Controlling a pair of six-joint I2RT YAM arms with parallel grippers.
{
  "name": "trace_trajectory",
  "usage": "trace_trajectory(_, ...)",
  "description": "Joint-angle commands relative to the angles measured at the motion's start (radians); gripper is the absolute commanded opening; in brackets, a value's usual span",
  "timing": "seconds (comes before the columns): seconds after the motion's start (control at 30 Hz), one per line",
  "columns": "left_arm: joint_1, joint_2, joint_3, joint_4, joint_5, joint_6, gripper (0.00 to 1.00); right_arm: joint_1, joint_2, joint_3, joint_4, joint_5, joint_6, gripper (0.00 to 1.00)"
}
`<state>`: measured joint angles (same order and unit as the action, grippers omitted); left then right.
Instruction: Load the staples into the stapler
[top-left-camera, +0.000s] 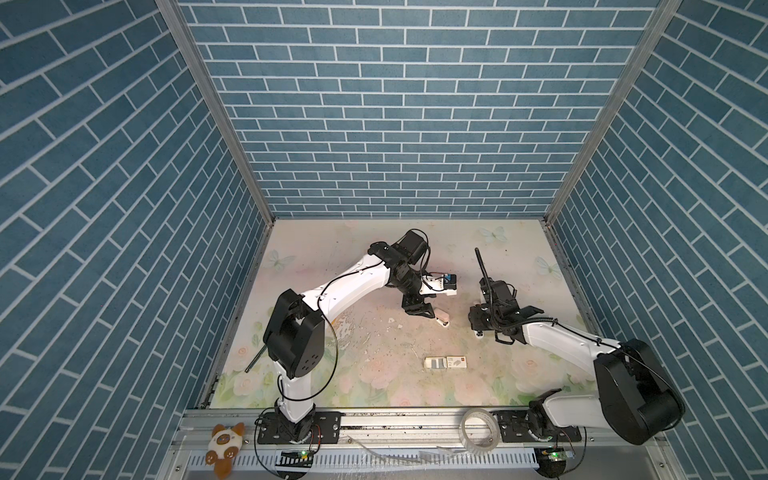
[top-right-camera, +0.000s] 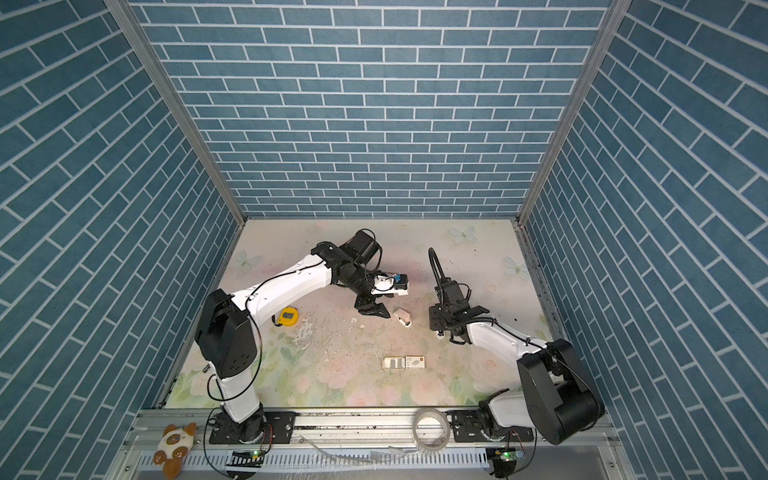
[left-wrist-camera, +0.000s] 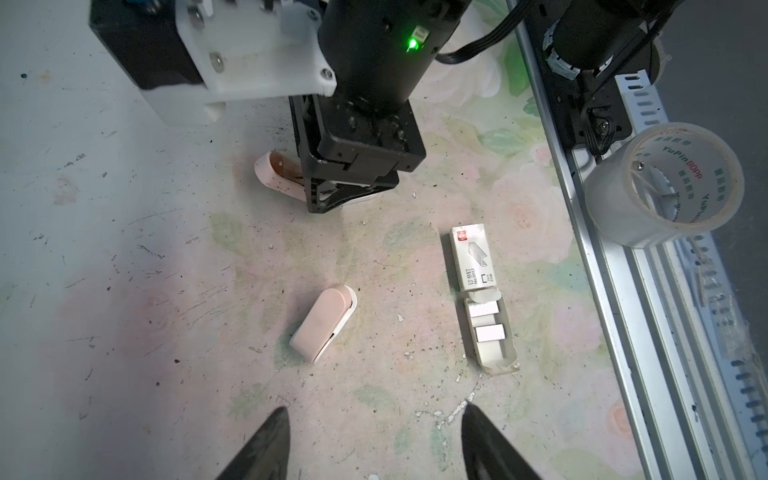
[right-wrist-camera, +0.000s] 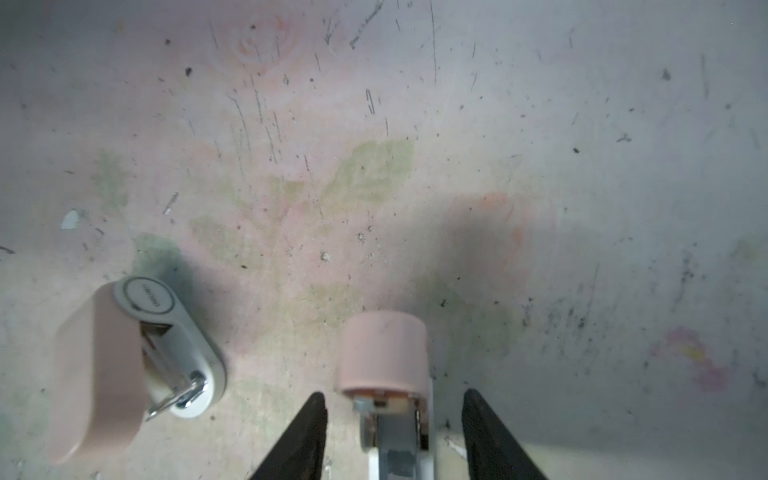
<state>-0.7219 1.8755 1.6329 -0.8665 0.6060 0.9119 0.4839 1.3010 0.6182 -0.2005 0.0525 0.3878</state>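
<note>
Right gripper released: black fingers spread, straddling the opened pale-pink plastic stapler. There is a gap on each side and no grip. The pink lid is swung up, with the grey magazine channel exposed under it. It sits on the worn floral-print tabletop.

Near it lies a second pale-pink and white plastic stapler, closed, upright on its base.

Left gripper is also released, fingers wide with nothing between, and points down near the second stapler.

Small white cardboard staple carton, with grey print and a red mark, lies flat at the front-middle of the table in both top views, well apart from both grippers. Its tray is slid out, with silvery-grey staple strips resting inside.

Clear tape roll stands on the aluminium front rail. In a top view, a yellow tape measure sits beside the left arm.
</note>
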Motion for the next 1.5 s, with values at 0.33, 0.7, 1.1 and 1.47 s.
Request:
trace_trajectory(0.33,-0.073,0.19,0.13,-0.017,-0.063,0.159,0.66,-0.002,-0.528,-0.081,-0.333,-0.053,0.273,0.54)
trace_trajectory(0.7,-0.106,0.322,0.205,-0.006,-0.129,0.226,0.65,-0.002,-0.854,-0.151,-0.515,-0.036,0.393,0.52)
trace_trajectory(1.1,-0.118,0.358,0.197,0.047,-0.188,0.233,0.56,-0.002,-0.852,-0.161,-0.51,-0.016,0.391,0.51)
trace_trajectory(1.47,-0.133,0.369,0.174,0.063,-0.221,0.239,0.47,-0.002,-0.884,-0.173,-0.517,0.001,0.395,0.5)
